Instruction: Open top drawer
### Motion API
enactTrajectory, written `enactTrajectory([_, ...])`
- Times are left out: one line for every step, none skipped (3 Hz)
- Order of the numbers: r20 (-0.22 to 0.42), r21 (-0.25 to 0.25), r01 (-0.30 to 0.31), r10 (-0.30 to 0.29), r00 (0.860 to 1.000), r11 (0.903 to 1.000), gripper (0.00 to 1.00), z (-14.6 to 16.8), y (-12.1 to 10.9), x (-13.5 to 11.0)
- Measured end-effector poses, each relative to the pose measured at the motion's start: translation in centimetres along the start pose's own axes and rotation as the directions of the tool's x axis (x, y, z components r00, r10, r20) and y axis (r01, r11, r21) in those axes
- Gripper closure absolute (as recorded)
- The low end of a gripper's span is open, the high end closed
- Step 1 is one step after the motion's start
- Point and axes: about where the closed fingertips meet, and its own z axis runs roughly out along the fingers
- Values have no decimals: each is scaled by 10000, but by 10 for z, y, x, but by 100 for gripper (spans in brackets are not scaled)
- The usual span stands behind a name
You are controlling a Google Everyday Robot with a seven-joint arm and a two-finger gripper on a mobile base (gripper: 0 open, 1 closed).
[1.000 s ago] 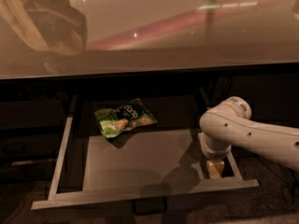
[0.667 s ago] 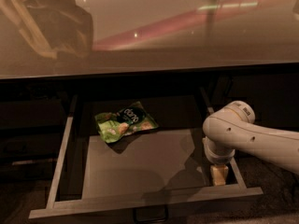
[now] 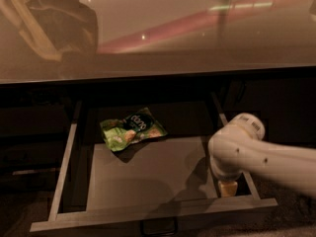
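The top drawer [image 3: 148,211] stands pulled far out from under the counter, its pale metal top edge across the bottom of the view and its grey floor in sight. Its small dark bar handle [image 3: 159,227] shows at the very bottom edge. My gripper [image 3: 228,187] hangs down from the white arm [image 3: 261,157] at the drawer's front right corner, just inside the front panel beside the right wall. A green snack bag [image 3: 132,129] lies flat at the back left of the drawer floor.
A glossy beige countertop [image 3: 163,28] overhangs the drawer and fills the upper half of the view. Dark cabinet fronts flank the drawer on both sides. The drawer's side rails [image 3: 63,172] run back under the counter.
The drawer has slid further out towards the camera, and my arm and gripper have moved with its front right corner. The snack bag rode along on the drawer floor.
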Motion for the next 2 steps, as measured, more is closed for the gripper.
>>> enactTrajectory([-431, 1927, 562, -487, 9979, 9797, 0, -41, 15, -30])
enactTrajectory([-573, 2437, 702, -579, 9967, 9673, 0, -51, 23, -36])
